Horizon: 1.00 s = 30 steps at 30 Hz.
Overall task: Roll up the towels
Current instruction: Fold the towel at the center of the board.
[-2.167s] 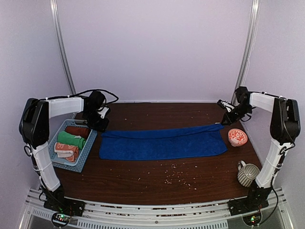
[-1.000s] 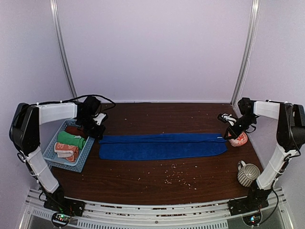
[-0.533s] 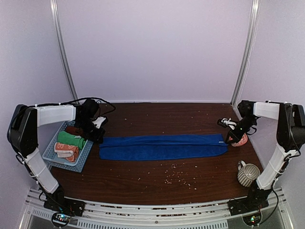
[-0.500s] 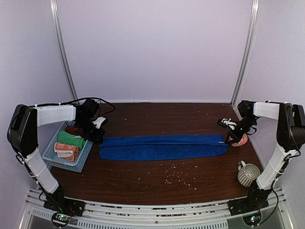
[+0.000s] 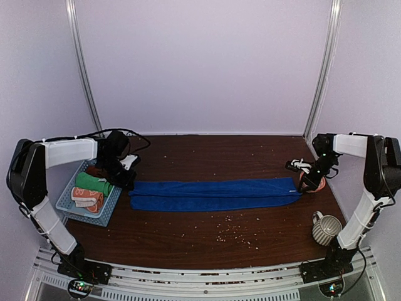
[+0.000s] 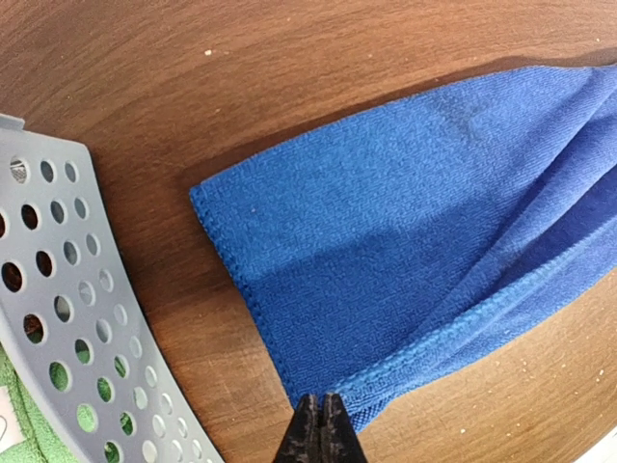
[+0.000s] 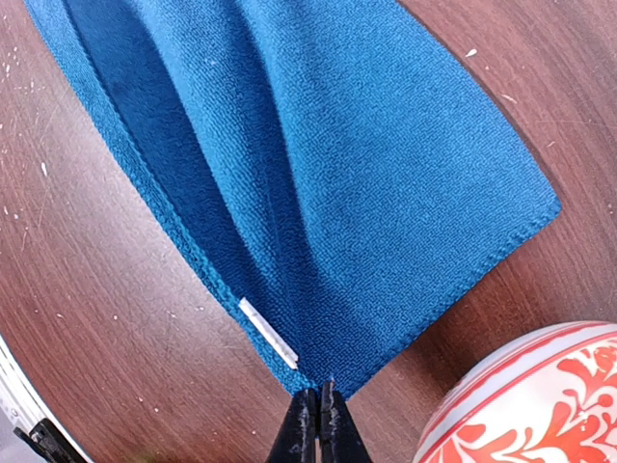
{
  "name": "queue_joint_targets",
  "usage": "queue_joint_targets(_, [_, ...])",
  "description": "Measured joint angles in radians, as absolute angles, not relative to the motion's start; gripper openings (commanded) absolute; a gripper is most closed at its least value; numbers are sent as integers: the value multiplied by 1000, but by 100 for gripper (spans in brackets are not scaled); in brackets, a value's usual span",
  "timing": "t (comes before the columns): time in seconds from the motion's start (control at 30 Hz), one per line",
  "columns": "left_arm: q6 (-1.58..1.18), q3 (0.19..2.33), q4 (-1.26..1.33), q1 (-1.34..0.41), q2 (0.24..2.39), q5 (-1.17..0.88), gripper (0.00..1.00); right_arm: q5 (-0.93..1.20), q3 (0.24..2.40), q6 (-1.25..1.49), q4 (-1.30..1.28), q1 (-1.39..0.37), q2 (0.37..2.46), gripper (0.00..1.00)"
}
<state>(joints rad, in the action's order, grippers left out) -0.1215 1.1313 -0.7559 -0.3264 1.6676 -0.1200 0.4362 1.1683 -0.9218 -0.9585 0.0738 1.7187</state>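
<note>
The blue towel [image 5: 213, 194] lies in a long narrow band across the table [image 5: 207, 157], folded lengthwise, with its left end just beside the basket [image 5: 67, 204] and its right end just beside the bowl [image 5: 317, 184]. The left gripper [image 6: 322, 415] has its fingers pinched tight on a corner of the left end, and the right gripper [image 7: 316, 400] pinches the right end's corner, next to the white tag [image 7: 268, 333]. Rolled green [image 5: 94, 183], dark red [image 5: 100, 171] and orange [image 5: 86, 197] towels sit in the basket.
</note>
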Motion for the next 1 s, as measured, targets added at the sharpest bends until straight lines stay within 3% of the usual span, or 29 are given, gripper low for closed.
queue_joint_targets(0.63, [-126,1111,-762,-327,1691,-88,0,426,1135,-987,-978,74,1724,0])
queue_joint_targets(0.73, [-129,1098,-760,-327,1675,-90,10,427,1106,-1012,-985,74,1721,8])
queue_joint_targets(0.83, [-133,1068,-761,-327,1630,-90,24,426,1072,-1032,-1000,74,1688,22])
queue_joint_targets(0.9, [-139,1045,-769,-327,1577,-89,31,421,1047,-1049,-1007,74,1637,24])
queue_joint_targets(1.0, [-144,1038,-780,-327,1509,-78,33,410,1046,-1051,-1014,75,1573,24])
